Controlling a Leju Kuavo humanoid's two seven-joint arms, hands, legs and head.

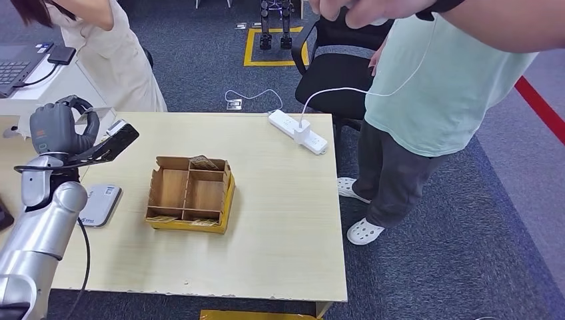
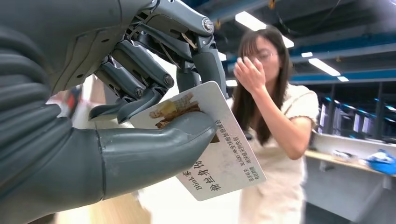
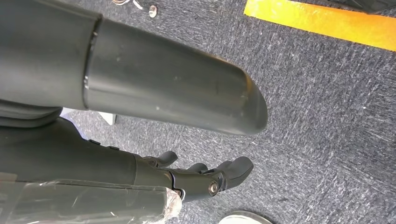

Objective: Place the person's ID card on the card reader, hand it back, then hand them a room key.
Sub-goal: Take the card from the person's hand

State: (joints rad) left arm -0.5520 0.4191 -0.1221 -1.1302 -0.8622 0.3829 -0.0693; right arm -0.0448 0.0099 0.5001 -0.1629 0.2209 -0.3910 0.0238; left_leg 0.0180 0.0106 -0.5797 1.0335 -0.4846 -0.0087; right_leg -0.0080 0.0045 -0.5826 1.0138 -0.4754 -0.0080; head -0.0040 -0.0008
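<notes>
One ID card (image 2: 219, 154) pinched by left hand (image 1: 56, 130) thumb and fingers (image 2: 140, 88), raised over surface's left edge, near card reader (image 1: 100, 203); right hand (image 3: 205, 177) hangs empty, fingers apart

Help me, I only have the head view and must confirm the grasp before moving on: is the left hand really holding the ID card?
Observer: Yes. In the left wrist view the left hand pinches the ID card between the thumb and the darker fingers.
Operator: Which side of the card faces the wrist camera?
Observer: The printed side, with a small picture and lines of text. Beyond it stands a person in a cream top with one hand raised.
Operator: And the right hand?
Observer: In the right wrist view the right hand hangs above the grey carpet and holds nothing.
</notes>
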